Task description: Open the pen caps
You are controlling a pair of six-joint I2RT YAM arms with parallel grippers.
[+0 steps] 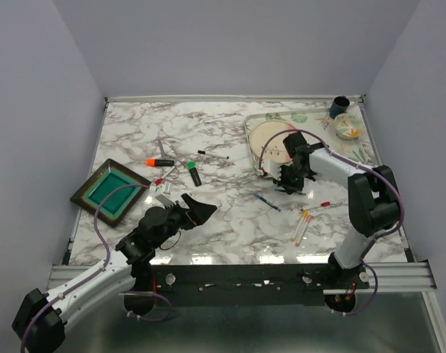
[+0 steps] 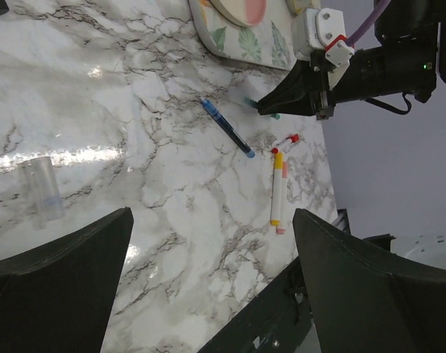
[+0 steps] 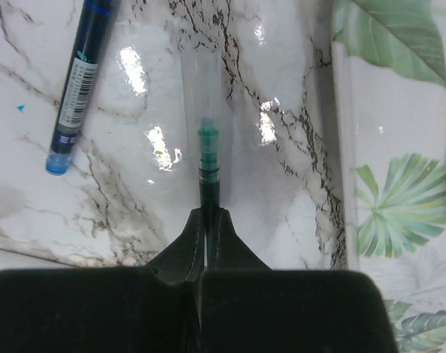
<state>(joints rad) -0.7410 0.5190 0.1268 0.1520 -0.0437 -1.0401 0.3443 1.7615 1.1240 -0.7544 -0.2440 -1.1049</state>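
Right pincer [image 3: 206, 215] clenched on green pen [image 3: 208, 158], left pincer [image 2: 211, 217] released. Best to pull clear cap [image 3: 200, 81] straight off.

We see the left gripper [image 2: 211, 217] with its two dark fingers [image 2: 68, 279] spread wide apart at the bottom of the view; past them stretches the marble table [image 2: 134, 95]; a clear cap [image 2: 40, 190] lies alone on it at the left; a blue pen [image 2: 226, 126] lies slantwise farther off; to its right two slim white pens [image 2: 279, 195] lie side by side, touching, one with a yellow cap [image 2: 278, 157], close to the table's near edge; a red cap [image 2: 294, 137] sits just beyond them; a leaf-patterned tray [image 2: 241, 37] lies at the far side; the right gripper [image 2: 261, 110] points down beside that tray, jaws together, a teal pen [image 2: 275, 116] showing in bits at its tip.
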